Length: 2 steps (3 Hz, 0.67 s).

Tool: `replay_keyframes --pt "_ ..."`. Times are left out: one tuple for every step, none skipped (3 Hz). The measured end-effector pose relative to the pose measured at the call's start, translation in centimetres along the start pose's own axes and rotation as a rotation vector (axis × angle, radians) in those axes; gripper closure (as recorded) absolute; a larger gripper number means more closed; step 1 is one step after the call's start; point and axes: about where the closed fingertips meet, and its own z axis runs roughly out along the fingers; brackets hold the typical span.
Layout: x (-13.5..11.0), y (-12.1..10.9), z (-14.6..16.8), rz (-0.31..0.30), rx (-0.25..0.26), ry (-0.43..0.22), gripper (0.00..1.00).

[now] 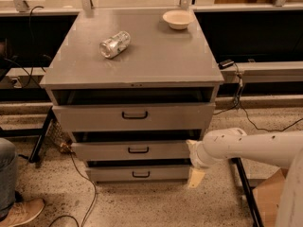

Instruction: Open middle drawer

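Observation:
The middle drawer [109,152] is a wide grey front with a small black loop handle [138,150] at its centre. It sits between a taller drawer [94,118] above and a shorter drawer [109,174] below, with a dark gap along its top edge. My gripper [193,160], on a white arm reaching in from the right, is at the right end of the middle drawer's front. It is well to the right of the handle.
A crushed can [114,44] lies on its side on the grey cabinet top [156,60], and a pale bowl [177,19] stands at the back right. A person's leg and shoe [14,207] are at the bottom left. Cables run along the floor on both sides. A cardboard box [267,200] is at the bottom right.

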Motion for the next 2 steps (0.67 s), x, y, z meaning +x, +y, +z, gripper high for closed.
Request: replay_keyframes --pt "-0.8 -0.9 1.2 -0.041 0.016 -0.014 0.00" --pt "-1.7 -2.6 4.8 -0.066 -0.018 -0.067 0.00"
